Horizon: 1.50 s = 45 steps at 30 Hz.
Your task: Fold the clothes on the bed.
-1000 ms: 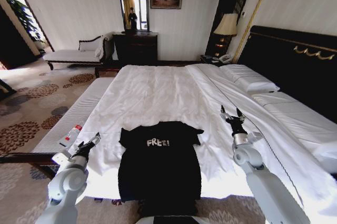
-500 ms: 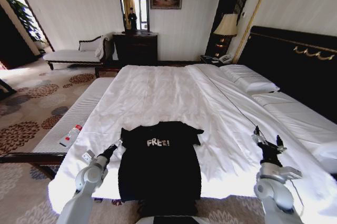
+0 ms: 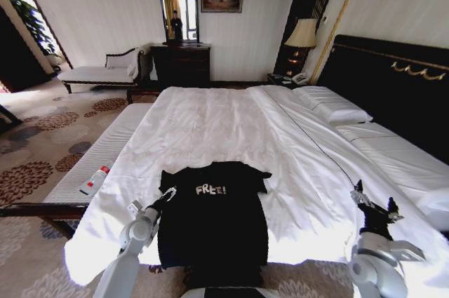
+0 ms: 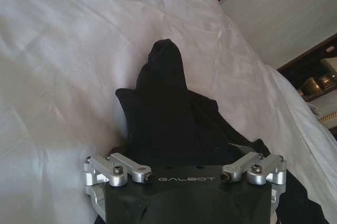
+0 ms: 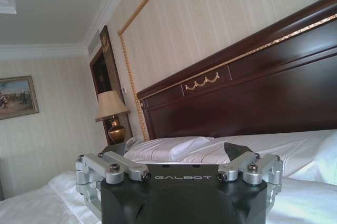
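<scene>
The T-shirt [image 3: 212, 210] lies on the bed [image 3: 210, 126] at its near edge. The left gripper [image 3: 167, 197] is at its 9 o'clock, the right gripper [image 3: 374, 207] well off at 3 o'clock, pillows [image 3: 331, 105] at 2 o'clock.

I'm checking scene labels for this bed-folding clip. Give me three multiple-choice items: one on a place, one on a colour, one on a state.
1. Where is the left gripper?
A. at the T-shirt's left sleeve
B. over the pillows
C. by the lamp

2. What colour is the T-shirt?
A. white
B. black
C. red

3. How does the T-shirt lie on the bed?
A. rolled up
B. folded in half
C. spread flat, lettering up

Answers: 1 A, the head view shows its fingertips at the sleeve. 2 B, black against white sheets. 3 C, both sleeves out, "FREE!" readable.
</scene>
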Available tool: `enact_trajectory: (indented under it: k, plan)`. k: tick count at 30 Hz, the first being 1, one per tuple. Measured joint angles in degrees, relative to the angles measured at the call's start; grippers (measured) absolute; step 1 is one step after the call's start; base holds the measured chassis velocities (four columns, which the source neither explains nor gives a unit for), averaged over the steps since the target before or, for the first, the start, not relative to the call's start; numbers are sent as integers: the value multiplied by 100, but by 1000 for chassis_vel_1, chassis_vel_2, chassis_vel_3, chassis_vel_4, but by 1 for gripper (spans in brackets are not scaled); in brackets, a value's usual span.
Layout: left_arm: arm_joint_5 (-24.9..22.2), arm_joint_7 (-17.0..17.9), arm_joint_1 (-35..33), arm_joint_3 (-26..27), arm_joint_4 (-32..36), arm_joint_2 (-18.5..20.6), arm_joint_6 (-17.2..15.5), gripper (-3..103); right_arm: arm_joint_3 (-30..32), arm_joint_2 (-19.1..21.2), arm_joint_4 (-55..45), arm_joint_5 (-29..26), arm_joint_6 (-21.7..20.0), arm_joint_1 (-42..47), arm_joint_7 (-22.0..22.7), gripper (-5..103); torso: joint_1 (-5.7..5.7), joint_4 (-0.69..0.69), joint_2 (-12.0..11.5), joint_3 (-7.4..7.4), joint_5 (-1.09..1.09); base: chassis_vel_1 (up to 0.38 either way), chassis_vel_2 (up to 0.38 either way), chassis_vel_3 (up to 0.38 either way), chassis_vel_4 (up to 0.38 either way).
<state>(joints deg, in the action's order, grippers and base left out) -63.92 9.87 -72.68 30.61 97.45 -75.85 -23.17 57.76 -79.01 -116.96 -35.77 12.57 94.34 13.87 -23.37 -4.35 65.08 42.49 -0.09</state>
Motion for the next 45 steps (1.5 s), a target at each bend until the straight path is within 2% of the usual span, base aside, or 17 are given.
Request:
enact_trajectory:
  k: [7,14,17,24,27,29,30,32,35,37,39,42,43,44,45]
  plan:
    - [-117,73,-231,-47,119,-62,-228,100,41,-55,-155,1,-39,129,18,100,1,2,1,-1,0,0,0,0,0]
    - [-134,60,-200,-33,145,-56,-192,100,51,-124,-255,10,-70,210,41,100,1,2,0,0,-2,0,0,0,0]
    - [-333,82,74,-4,-15,-48,-119,100,43,-154,-316,34,-79,274,46,100,1,0,-1,0,-3,0,0,0,0]
    - [-801,233,356,156,-56,35,-198,100,37,-198,-405,98,-109,347,61,100,0,0,-1,0,-3,0,0,0,0]
    - [-1137,301,409,416,133,211,-215,100,16,-248,-482,144,-136,397,65,100,1,2,-1,0,-4,0,0,0,0]
    - [-1200,310,422,492,186,261,-213,100,8,-260,-494,163,-139,409,66,100,1,2,-1,0,-2,0,0,0,0]
    - [-1601,384,561,997,465,609,-176,100,-28,-309,-532,227,-149,448,67,100,1,1,-1,0,-2,0,0,0,0]
    - [-1876,459,682,1385,564,841,-170,100,-62,-339,-547,260,-165,453,71,100,0,1,0,0,-1,0,0,0,0]
    - [-1964,481,710,1612,594,1020,-168,100,-103,-375,-550,297,-177,452,74,100,0,2,-1,0,0,0,0,0,0]
    - [-1957,481,683,1647,605,1070,-163,100,-122,-391,-550,311,-179,450,73,100,1,2,-1,0,-1,0,0,0,0]
    - [-1724,474,471,1638,659,1121,-162,100,-172,-444,-547,357,-181,438,74,100,0,0,-1,0,-2,0,0,0,0]
    - [-759,412,-11,1349,687,975,-192,100,-238,-502,-529,398,-187,418,76,100,1,3,0,0,-2,0,0,0,0]
    - [-556,396,-106,1255,667,918,-177,100,-245,-508,-527,402,-189,417,77,100,1,3,0,0,-3,0,0,0,0]
    - [-556,396,-106,1255,667,918,-177,100,-245,-508,-527,402,-189,417,77,100,1,3,0,0,-3,0,0,0,0]
    - [-310,382,-215,1123,628,823,-140,100,-251,-511,-521,406,-190,415,79,100,1,2,0,0,-3,0,0,0,0]
